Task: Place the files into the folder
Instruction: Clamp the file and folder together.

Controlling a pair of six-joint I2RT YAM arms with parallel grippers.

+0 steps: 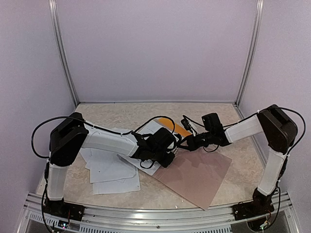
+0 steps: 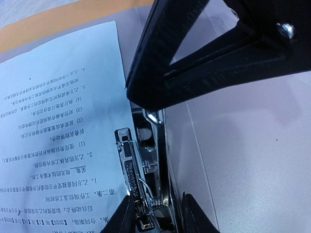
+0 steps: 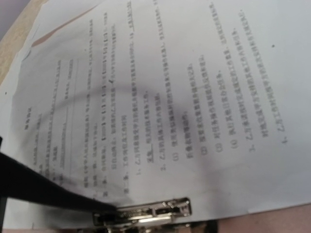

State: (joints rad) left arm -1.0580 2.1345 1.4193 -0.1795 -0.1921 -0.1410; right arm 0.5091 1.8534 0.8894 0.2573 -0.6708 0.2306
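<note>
The folder [image 1: 171, 124] lies open at mid-table, its orange-yellow edge showing [image 2: 19, 36]. A printed sheet of the files [image 2: 58, 121] [image 3: 184, 97] lies on it, its edge at the metal clip [image 2: 127, 165] [image 3: 155, 211]. My left gripper [image 1: 167, 156] [image 2: 158, 218] has its fingers on either side of the clip, still part open. My right gripper [image 1: 182, 144] [image 2: 133, 94] [image 3: 104, 208] is shut on the end of the clip's raised metal lever, its tip above the sheet. More loose sheets [image 1: 109, 172] lie under the left arm.
A pinkish-brown flat board [image 1: 197, 177] lies at the front right of the folder, reaching toward the table's near edge. Both arms meet over the middle. Pale walls with metal posts [image 1: 63, 53] close in the back and sides.
</note>
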